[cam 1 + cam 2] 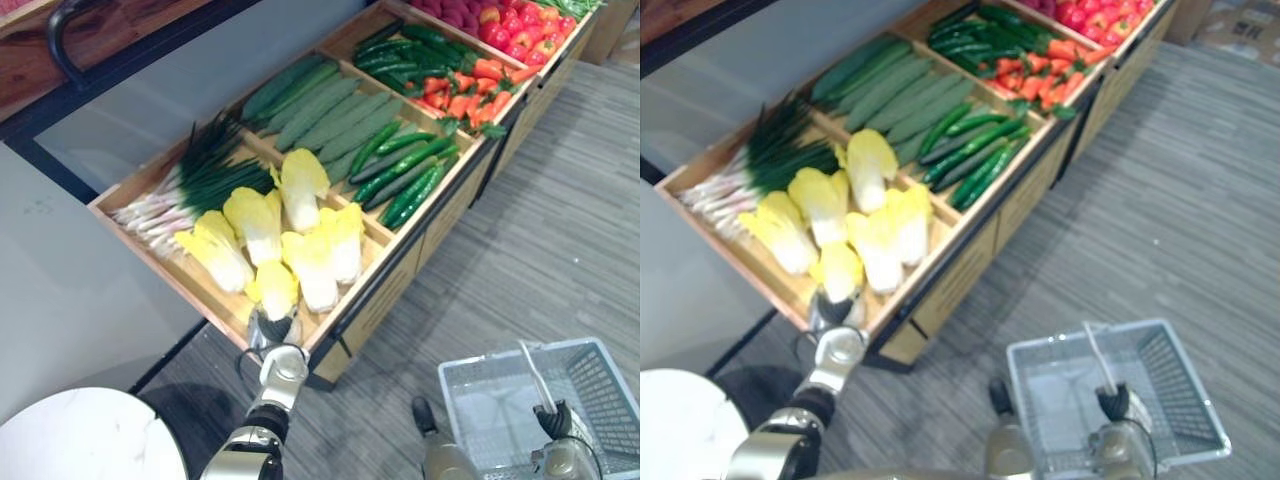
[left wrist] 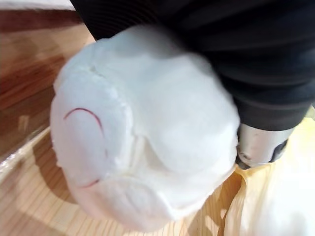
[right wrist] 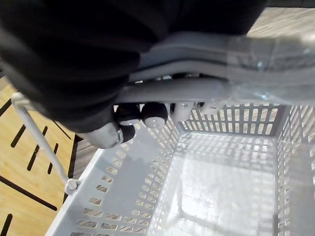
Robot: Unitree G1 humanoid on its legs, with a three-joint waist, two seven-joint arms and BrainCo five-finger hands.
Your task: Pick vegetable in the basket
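Note:
Several yellow napa cabbages (image 1: 300, 235) lie in the front compartment of a wooden display tray (image 1: 395, 255). My left hand (image 1: 274, 335) reaches up over the tray's front edge and is closing on the white base of the nearest cabbage (image 1: 273, 290). That base (image 2: 142, 132) shows very close against the hand's dark cover in the left wrist view, just above the tray's wooden floor. My right hand (image 1: 1114, 404) hangs low at the right, fingers (image 3: 147, 114) curled round the handle of a light grey plastic basket (image 1: 610, 385). Nothing lies in the basket (image 3: 221, 172).
Left of the cabbages lie scallions (image 1: 190, 185). Behind are long ridged gourds (image 1: 320, 105), cucumbers (image 1: 405, 170), carrots (image 1: 470, 90) and red tomatoes (image 1: 520, 30). A round white tabletop (image 1: 90, 440) sits at the lower left. Grey carpet (image 1: 540, 230) runs along the shelf front.

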